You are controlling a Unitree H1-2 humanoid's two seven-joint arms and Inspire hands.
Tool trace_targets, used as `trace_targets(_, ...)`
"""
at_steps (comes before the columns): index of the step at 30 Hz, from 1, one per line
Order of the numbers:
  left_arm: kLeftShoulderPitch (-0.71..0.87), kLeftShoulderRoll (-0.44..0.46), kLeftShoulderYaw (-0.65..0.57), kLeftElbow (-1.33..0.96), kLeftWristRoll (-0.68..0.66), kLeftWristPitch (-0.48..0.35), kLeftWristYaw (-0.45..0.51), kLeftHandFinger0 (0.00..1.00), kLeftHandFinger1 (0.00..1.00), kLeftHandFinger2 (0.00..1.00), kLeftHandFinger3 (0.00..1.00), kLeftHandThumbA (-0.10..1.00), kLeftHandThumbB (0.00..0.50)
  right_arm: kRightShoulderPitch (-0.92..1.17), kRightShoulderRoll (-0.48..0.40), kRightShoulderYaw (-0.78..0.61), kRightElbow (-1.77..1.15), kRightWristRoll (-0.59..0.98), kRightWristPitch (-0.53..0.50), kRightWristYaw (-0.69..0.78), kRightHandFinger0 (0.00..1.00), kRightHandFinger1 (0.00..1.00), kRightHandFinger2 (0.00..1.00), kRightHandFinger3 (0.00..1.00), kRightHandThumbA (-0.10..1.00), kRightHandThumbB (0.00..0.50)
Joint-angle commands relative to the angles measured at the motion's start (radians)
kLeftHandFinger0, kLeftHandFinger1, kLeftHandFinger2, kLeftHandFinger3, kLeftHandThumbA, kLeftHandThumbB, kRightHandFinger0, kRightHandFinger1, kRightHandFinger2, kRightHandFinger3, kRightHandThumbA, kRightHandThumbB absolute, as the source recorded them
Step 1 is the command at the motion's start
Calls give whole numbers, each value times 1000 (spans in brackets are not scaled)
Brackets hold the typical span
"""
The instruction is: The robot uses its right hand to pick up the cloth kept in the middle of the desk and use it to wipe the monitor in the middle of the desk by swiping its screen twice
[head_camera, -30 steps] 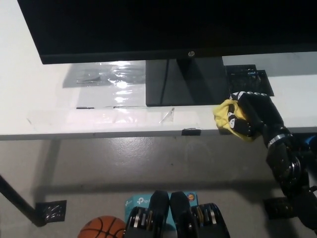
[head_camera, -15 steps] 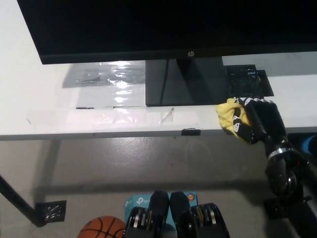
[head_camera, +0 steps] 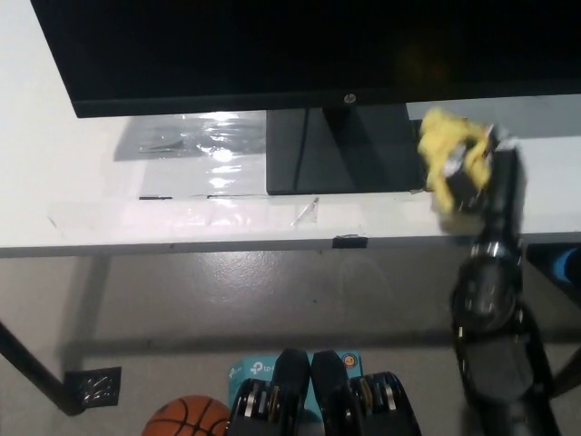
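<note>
Grasping the yellow cloth (head_camera: 442, 150), the black right hand (head_camera: 472, 173) hovers just below the monitor (head_camera: 300, 45).

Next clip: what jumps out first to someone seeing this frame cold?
The crumpled bright yellow cloth, clutched in the black right hand at the right, raised beside the stand near the bottom edge of the big black flat monitor that fills the top. Below the white desk, an orange basketball lies on the floor at lower left.
</note>
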Motion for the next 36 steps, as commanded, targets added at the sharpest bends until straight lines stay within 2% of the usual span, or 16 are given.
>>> trace_targets(1, 35, 8, 26, 8, -26, -67, -16, 714, 728, 833, 995, 250, 89, -140, -24, -31, -43, 53, -118, -125, 0, 35, 452, 422, -100, 145)
trace_targets(4, 43, -1, 31, 13, -26, -74, -19, 697, 721, 833, 1000, 273, 93, -180, -32, -53, -41, 66, -109, -151, 0, 31, 432, 407, -100, 168)
trace_targets(6, 37, -3, 29, 45, -23, -96, -22, 691, 722, 832, 1000, 297, 109, -200, -38, -76, -60, 74, -104, -179, 0, 0, 391, 381, -100, 163)
trace_targets(7, 37, -2, 29, 49, -21, -96, -24, 696, 727, 833, 1000, 309, 113, -206, -39, -86, -65, 81, -110, -192, 0, 2, 380, 369, -100, 187)
trace_targets(10, 35, -5, 30, 54, -22, -105, -27, 696, 721, 822, 1000, 296, 106, -217, -39, -115, -77, 106, -140, -226, 0, 0, 328, 349, -100, 217)
trace_targets(13, 30, -7, 26, 46, -9, -99, -21, 698, 716, 819, 1000, 272, 98, -227, -32, -154, -141, 132, -177, -270, 0, 0, 310, 303, -100, 221)
trace_targets(17, 35, -6, 32, 39, -17, -99, -24, 711, 726, 836, 1000, 271, 104, -234, -38, -174, -265, 38, -137, -354, 0, 0, 243, 265, -100, 205)
trace_targets(18, 37, -5, 32, 38, -16, -105, -25, 705, 722, 833, 1000, 275, 106, -240, -45, -179, -286, 13, -127, -377, 0, 0, 235, 256, -100, 223)
trace_targets(22, 38, -6, 39, 41, -24, -102, -29, 706, 728, 838, 1000, 265, 106, -261, -78, -163, -271, -44, -136, -429, 0, 0, 258, 264, -100, 233)
trace_targets(23, 51, -5, 43, 33, -23, -98, -27, 704, 727, 835, 1000, 254, 100, -271, -76, -151, -230, -47, -126, -437, 0, 0, 289, 293, -100, 228)
trace_targets(25, 48, -6, 41, 34, -21, -100, -27, 703, 726, 833, 1000, 248, 101, -278, -75, -150, -222, -27, -113, -430, 0, 0, 278, 280, -100, 231)
trace_targets(26, 44, -7, 40, 35, -24, -89, -31, 699, 722, 832, 1000, 234, 99, -308, -84, -129, -144, -42, -128, -452, 0, 0, 277, 316, -100, 248)
trace_targets(28, 44, -5, 40, 29, -26, -85, -33, 700, 724, 834, 1000, 237, 107, -343, -91, -102, -51, -59, -147, -485, 0, 0, 270, 341, -100, 213)
trace_targets(30, 46, -2, 35, 16, -10, -80, -29, 692, 713, 824, 1000, 227, 98, -383, -80, -67, 31, -50, -135, -475, 0, 0, 204, 357, -100, 181)
trace_targets(33, 46, 1, 34, 18, -13, -95, -35, 687, 708, 813, 996, 206, 94, -420, -83, -25, 113, -63, -143, -506, 0, 0, 208, 339, -100, 210)
trace_targets(36, 39, 7, 35, 17, -14, -103, -43, 667, 688, 789, 969, 195, 106, -534, -90, 60, 351, -114, -80, -559, 0, 0, 218, 340, -100, 225)
